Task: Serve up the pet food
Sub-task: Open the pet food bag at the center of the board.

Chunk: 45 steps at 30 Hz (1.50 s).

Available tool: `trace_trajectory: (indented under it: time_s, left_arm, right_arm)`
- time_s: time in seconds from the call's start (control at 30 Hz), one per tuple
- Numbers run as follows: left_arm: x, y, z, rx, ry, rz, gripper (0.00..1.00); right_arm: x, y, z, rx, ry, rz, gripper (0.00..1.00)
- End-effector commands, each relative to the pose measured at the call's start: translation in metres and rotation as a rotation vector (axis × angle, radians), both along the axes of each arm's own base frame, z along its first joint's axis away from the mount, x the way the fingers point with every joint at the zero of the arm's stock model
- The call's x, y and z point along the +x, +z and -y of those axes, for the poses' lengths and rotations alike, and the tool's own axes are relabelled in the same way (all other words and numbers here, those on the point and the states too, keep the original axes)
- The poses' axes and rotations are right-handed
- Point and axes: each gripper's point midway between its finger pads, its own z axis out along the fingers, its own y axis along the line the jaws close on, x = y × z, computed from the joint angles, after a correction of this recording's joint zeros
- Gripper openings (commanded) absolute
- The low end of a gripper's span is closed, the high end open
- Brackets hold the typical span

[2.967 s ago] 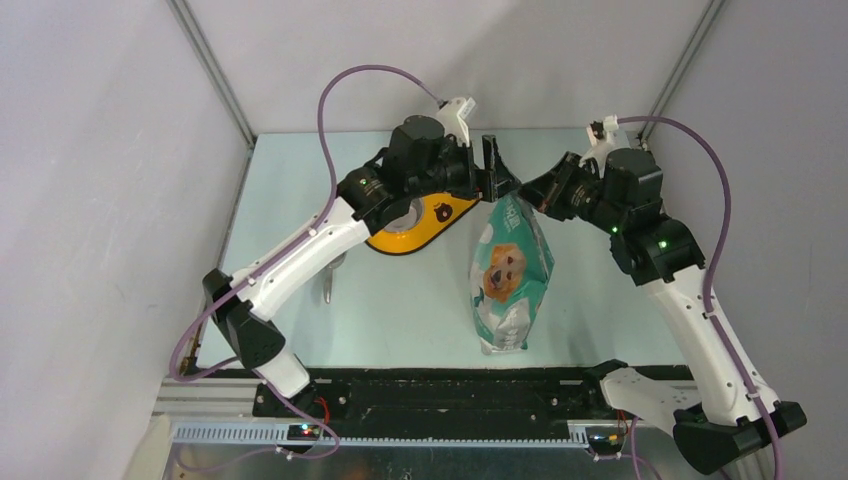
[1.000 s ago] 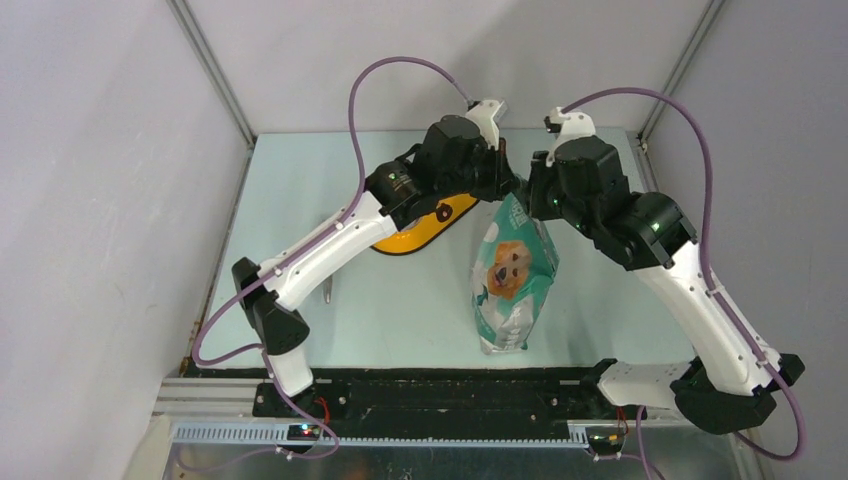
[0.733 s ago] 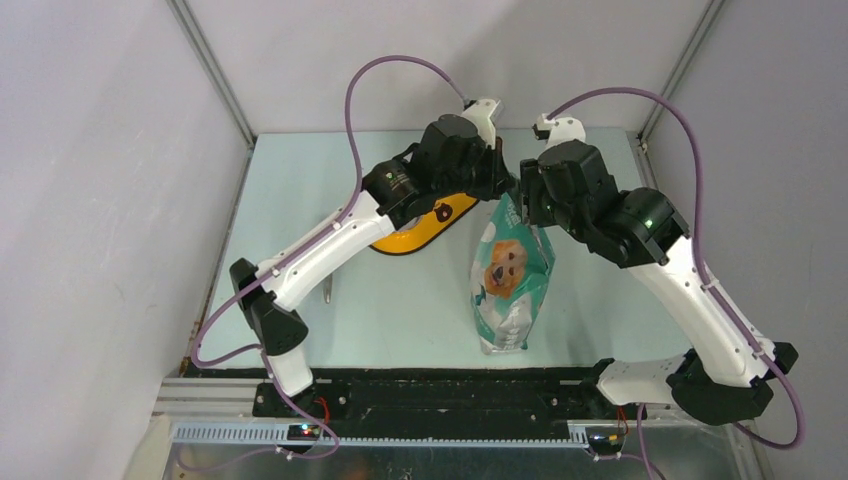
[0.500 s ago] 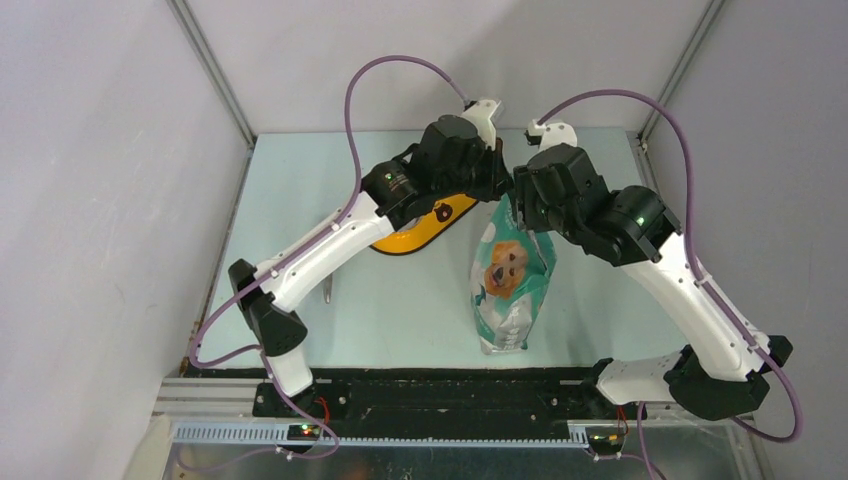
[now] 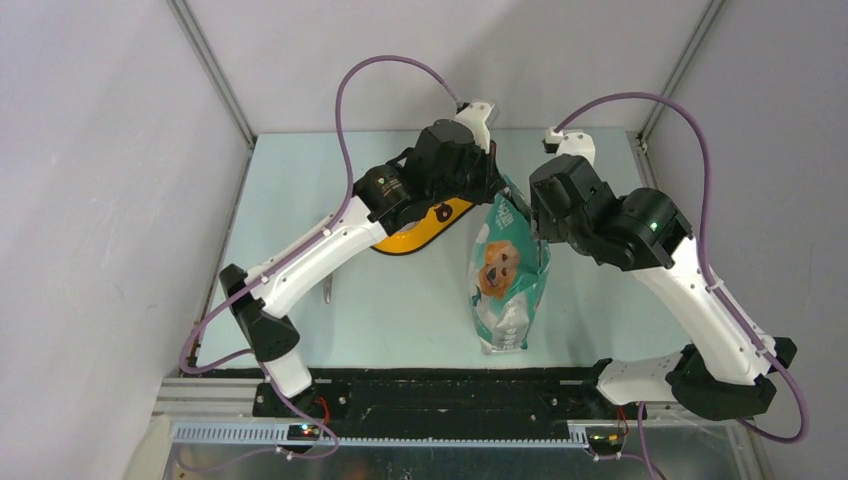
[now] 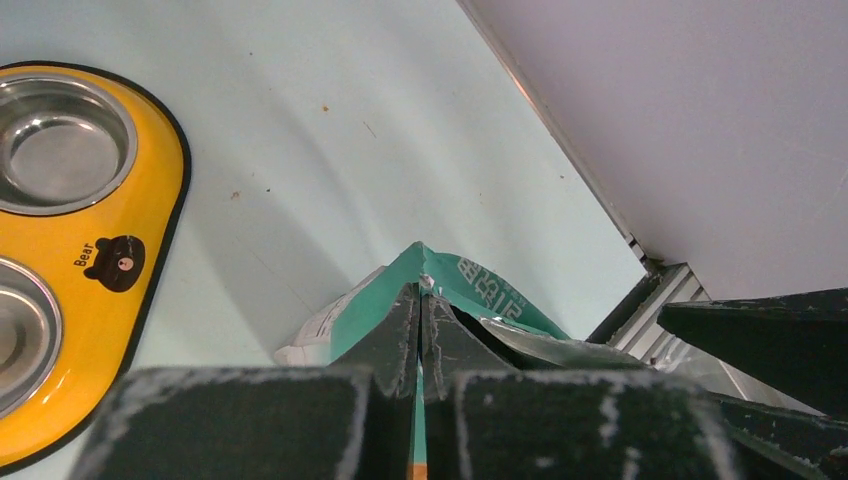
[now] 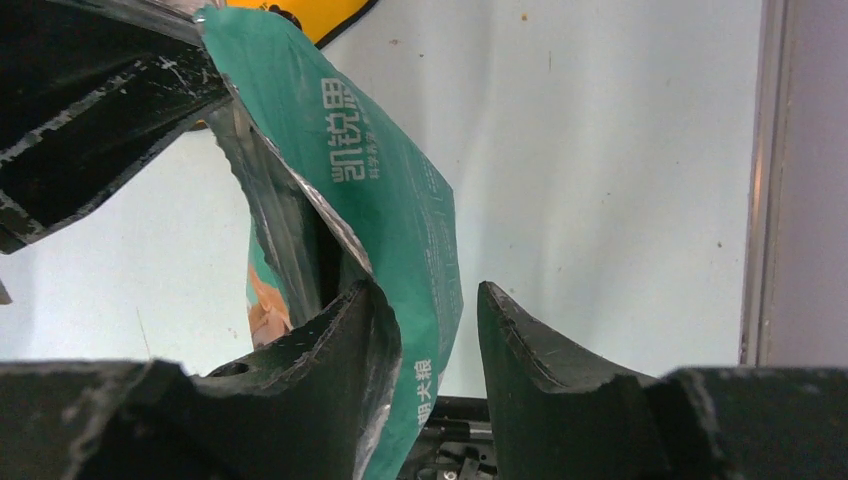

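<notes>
Nearest us, the teal bag [image 5: 508, 275] rises from the worktop [image 5: 400, 320]. At its top edge our left claw [image 6: 420, 300] is clamped tight on the rim. Our right claw [image 7: 428, 292] is partly spread, one finger inside the mouth and one outside, gripping nothing. We cannot see the pet food; the bag's inside is hidden. Beyond lies the yellow twin-bowl feeder [image 6: 160, 190].

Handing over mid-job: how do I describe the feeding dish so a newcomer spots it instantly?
Start at the pale green table, far half. Just left of the teal bag with the dog picture lies a yellow, black-rimmed tray holding two steel bowls. Its printed bear face and yellow colour set it apart.
</notes>
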Motion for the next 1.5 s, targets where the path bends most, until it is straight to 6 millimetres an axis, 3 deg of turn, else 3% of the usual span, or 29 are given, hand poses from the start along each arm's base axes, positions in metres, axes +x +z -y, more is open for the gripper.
trace_trajectory:
  time_s: [0.0, 0.17, 0.37, 0.67, 0.8, 1.0, 1.23, 1.47]
  left_arm:
    - [0.016, 0.043, -0.04, -0.025, 0.133, 0.126, 0.0]
    - [0.01, 0.042, -0.035, -0.034, 0.094, 0.119, 0.0]
    - [0.007, 0.041, -0.03, -0.041, 0.064, 0.107, 0.0]
    - [0.008, 0.042, -0.03, -0.047, 0.068, 0.109, 0.0]
    - [0.01, 0.044, -0.033, -0.041, 0.087, 0.121, 0.0]
    - [0.016, 0.054, -0.048, -0.022, 0.148, 0.168, 0.0]
    - [0.016, 0.059, -0.051, -0.023, 0.149, 0.188, 0.0]
    - [0.007, 0.049, -0.04, -0.021, 0.068, 0.163, 0.0]
  right_arm:
    - [-0.023, -0.004, 0.039, -0.099, -0.046, -0.044, 0.46]
    - [-0.02, -0.001, 0.014, -0.021, 0.063, -0.032, 0.46]
    - [-0.012, 0.022, -0.032, 0.167, 0.223, 0.036, 0.47]
    - [-0.013, 0.006, -0.051, 0.179, 0.28, -0.041, 0.47]
    - [-0.02, -0.009, -0.045, 0.136, 0.262, -0.106, 0.47]
    - [-0.044, -0.033, -0.018, 0.048, 0.181, -0.215, 0.47]
    - [-0.05, -0.02, 0.0, 0.093, 0.123, -0.16, 0.46]
    - [-0.021, 0.0, -0.009, 0.181, 0.113, -0.021, 0.46]
